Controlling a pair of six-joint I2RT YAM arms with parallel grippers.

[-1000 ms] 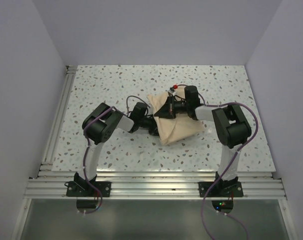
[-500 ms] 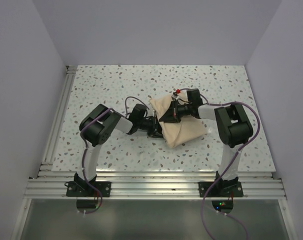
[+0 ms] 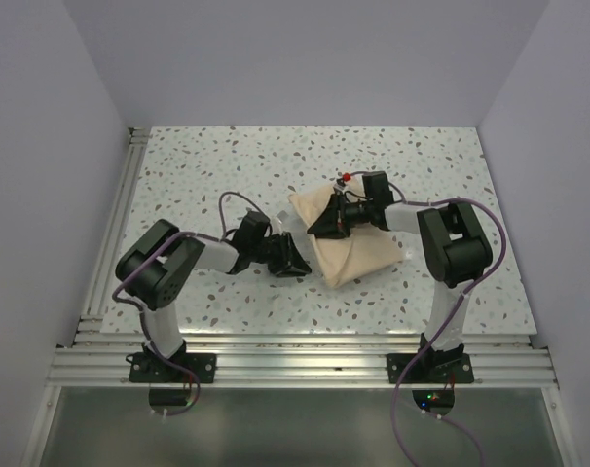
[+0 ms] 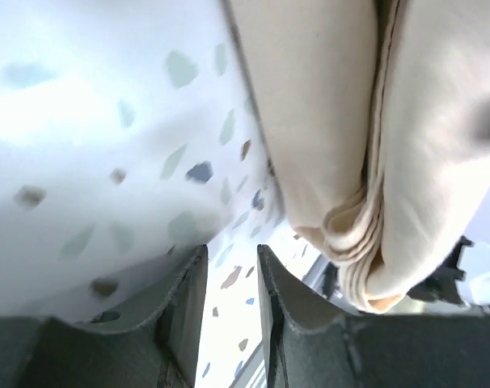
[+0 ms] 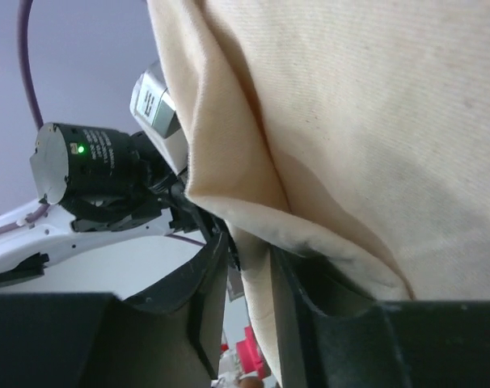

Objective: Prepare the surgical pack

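The surgical pack (image 3: 353, 243) lies as a folded tan cloth bundle on the speckled table, right of centre. Its contents are hidden inside. My left gripper (image 3: 293, 263) rests low on the table just left of the bundle, apart from it. In the left wrist view that gripper (image 4: 229, 255) is open, with only tabletop between the fingers, and the bundle's layered edge (image 4: 342, 162) is up to the right. My right gripper (image 3: 324, 224) is on the bundle's upper left part. In the right wrist view it (image 5: 249, 259) is open; a cloth fold (image 5: 257, 315) hangs between the jaws against the right finger.
Aluminium rails run along the table's left side (image 3: 115, 233) and near edge (image 3: 295, 355). Grey walls close in the back and both sides. My left arm's wrist (image 5: 91, 174), with a green light, shows beyond the cloth in the right wrist view.
My left arm has pulled back to the left, off the bundle, and its jaws have opened. My right gripper's jaws have parted around the cloth fold. The bundle shifted slightly right.
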